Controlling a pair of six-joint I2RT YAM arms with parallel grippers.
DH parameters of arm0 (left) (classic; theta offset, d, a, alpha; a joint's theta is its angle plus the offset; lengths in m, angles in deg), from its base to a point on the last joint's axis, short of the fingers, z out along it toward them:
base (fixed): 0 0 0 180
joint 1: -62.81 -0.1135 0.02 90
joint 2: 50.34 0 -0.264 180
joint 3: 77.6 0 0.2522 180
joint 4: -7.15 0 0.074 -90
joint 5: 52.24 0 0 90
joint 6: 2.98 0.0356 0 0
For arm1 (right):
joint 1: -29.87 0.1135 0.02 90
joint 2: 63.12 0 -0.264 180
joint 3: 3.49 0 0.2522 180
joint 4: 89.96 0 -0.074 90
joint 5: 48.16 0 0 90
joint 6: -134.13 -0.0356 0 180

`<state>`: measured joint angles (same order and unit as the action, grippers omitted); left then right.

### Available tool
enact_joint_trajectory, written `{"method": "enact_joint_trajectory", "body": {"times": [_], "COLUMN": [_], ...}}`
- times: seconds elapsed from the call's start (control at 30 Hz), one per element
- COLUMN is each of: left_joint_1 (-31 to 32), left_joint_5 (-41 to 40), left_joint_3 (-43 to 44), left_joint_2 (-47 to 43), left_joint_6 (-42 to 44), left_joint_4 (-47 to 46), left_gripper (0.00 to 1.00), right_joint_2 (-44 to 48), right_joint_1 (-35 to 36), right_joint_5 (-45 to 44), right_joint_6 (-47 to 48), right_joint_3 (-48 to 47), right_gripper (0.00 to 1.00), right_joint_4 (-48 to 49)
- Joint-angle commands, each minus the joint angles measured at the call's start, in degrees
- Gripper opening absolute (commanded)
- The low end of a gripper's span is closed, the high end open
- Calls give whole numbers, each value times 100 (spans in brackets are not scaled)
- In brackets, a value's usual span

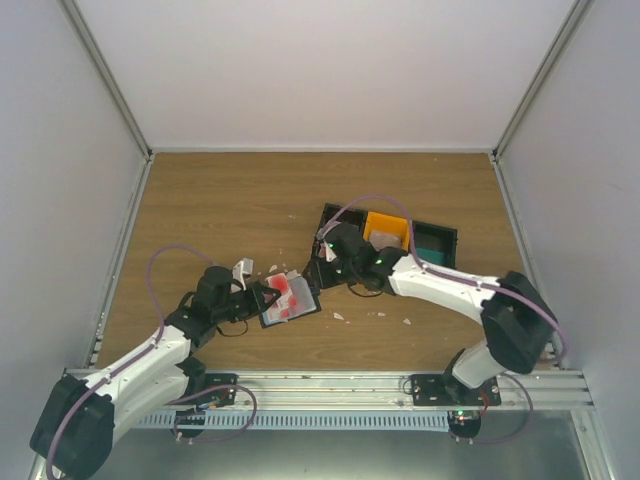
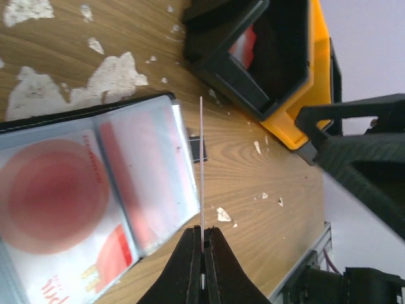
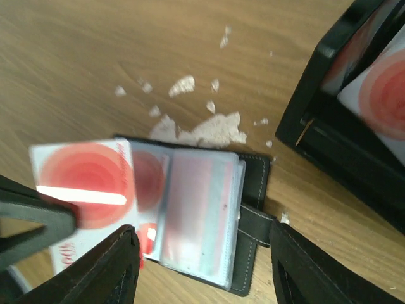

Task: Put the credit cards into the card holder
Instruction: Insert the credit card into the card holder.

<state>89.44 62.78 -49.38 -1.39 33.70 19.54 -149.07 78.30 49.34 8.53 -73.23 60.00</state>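
Pinching a credit card [image 2: 202, 177], left claw [image 2: 202, 253] hangs over card holder [image 2: 136, 183] near scraps [image 2: 107, 79].

Brown wood-grain table top [image 1: 230, 200], with white enclosure walls [image 1: 330, 70] on three sides. Torn white paper scraps [image 2: 107, 79] lie scattered on the wood. A small orange plastic bin [image 1: 385, 228] sits just beside a black plastic bin [image 2: 250, 88]. A silver aluminium rail [image 1: 330, 385] runs along the near edge.
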Motion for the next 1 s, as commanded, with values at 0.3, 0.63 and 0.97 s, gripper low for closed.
{"method": "enact_joint_trajectory", "body": {"times": [0.3, 0.63, 0.97], "left_joint_1": [-17, -184, -240], "left_joint_5": [-386, -72, -74], "left_joint_3": [-696, -755, -764], "left_joint_2": [-32, 401, 410], "left_joint_6": [-152, -210, -530], "left_joint_4": [-625, -1106, -1148], "left_gripper": [0, 0, 0], "right_joint_2": [-1447, -1877, -2084], "right_joint_1": [326, 328, 370], "right_joint_5": [-182, 32, -326], "right_joint_6": [692, 553, 484], "right_joint_3": [-615, -799, -864], "right_gripper": [57, 46, 44], "right_joint_4": [-805, -1129, -1554]}}
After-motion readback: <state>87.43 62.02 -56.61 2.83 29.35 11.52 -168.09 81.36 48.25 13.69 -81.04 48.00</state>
